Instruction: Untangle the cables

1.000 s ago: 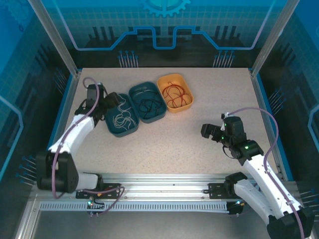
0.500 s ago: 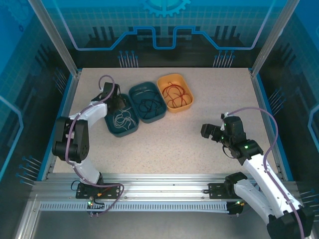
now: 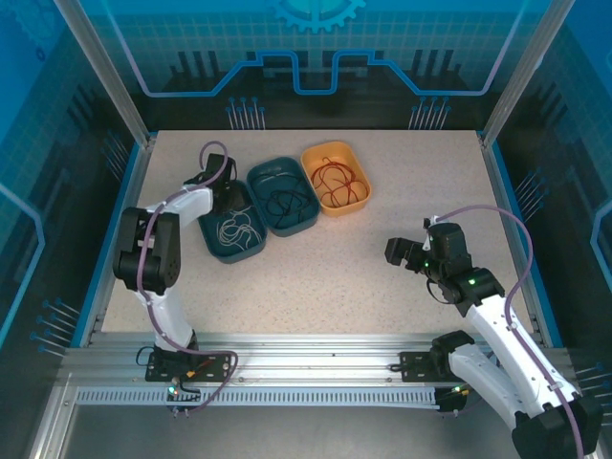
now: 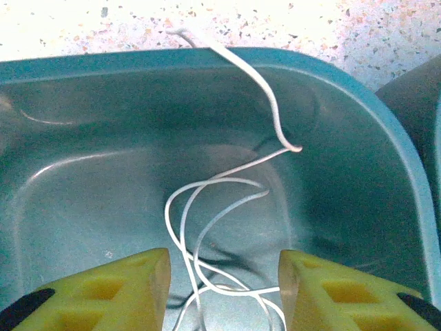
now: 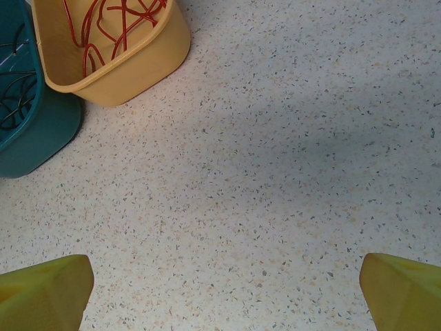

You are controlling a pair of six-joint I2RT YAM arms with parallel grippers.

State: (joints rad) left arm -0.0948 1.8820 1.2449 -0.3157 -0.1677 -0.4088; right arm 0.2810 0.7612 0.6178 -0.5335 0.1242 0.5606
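White cable [image 4: 266,89] lies coiled in the leftmost teal tray [image 4: 372,152], one end draped over its rim. The left tool [image 4: 224,272] hangs over it, jaws apart, strands running between them ungripped. The right tool [image 5: 224,286] gapes wide above the speckled counter [image 5: 275,172].

A robotics lab work cell is shown. A speckled bench [image 3: 382,191] is enclosed by aluminium frame posts [image 3: 103,72] and translucent blue wall panels [image 3: 316,48] printed with grid lines, circuit traces and a gear emblem. Two white jointed robot arms, the left arm [image 3: 164,308] and the right arm [image 3: 502,330], are bolted to slotted aluminium rails [image 3: 316,368] at the near edge. Purple-grey cables [image 3: 528,251] are routed along them, and green indicator lights [image 3: 470,280] are lit on the right arm.
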